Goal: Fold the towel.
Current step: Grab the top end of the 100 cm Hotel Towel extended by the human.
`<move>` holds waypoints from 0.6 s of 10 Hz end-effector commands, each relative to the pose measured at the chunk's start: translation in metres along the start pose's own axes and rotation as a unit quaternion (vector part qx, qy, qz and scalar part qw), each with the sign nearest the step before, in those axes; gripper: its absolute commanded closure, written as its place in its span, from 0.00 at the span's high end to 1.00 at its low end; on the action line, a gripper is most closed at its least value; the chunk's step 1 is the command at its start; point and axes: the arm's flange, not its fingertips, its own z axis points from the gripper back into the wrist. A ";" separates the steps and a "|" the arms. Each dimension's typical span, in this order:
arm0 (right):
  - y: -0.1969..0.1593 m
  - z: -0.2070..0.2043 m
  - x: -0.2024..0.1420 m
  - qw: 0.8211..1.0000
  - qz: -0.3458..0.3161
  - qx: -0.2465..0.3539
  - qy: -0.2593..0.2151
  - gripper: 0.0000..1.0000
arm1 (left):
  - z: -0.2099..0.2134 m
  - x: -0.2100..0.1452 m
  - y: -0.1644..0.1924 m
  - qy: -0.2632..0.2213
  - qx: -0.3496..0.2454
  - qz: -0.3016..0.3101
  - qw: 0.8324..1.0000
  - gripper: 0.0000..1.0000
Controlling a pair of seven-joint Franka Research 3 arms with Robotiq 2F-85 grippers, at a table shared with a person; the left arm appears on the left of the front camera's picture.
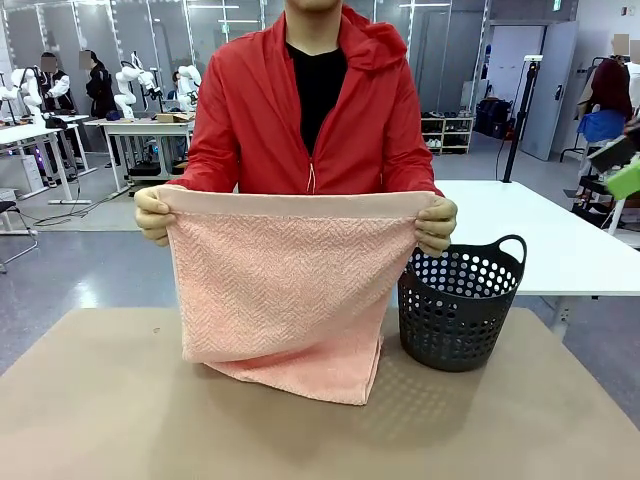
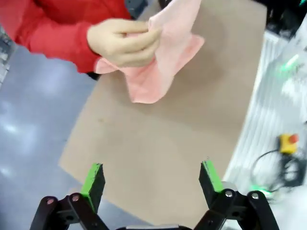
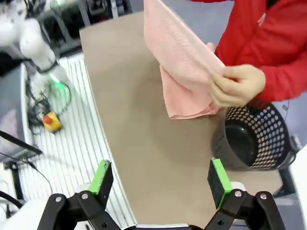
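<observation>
We see the tabletop (image 1: 100,400) bare across its whole near half and along its left edge, so there is wide room in front of the cloth. The towel (image 1: 275,290) is near the far edge, about midway between left and right. The person in the red jacket (image 1: 240,110) holds it up by its two top corners. The smooth plain band runs along the top, stretched level and parallel to the far edge, so its long axis lies left to right. From there the herringbone face hangs toward us. The bottom rests on the tabletop, where a second layer shows below the front sheet and pokes out toward the right.

One hand by the basket (image 1: 437,225) pinches the right corner, and the other hand (image 1: 152,215) grips the left corner.

The dark basket (image 1: 460,310) stands upright at the far right of the tabletop, just beside the towel's right side. We cannot tell whether the two touch. It narrows the room on that side.

The left gripper (image 2: 152,181) hangs over the tabletop's edge with its jaws spread wide and nothing between them, well apart from the cloth. The right gripper (image 3: 160,176) is likewise spread wide and empty, with the basket ahead of it to one side.
</observation>
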 end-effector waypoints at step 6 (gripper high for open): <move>0.012 -0.021 0.018 0.999 0.047 -0.010 0.026 1.00 | -0.026 0.010 -0.025 0.012 0.064 -0.084 0.994 1.00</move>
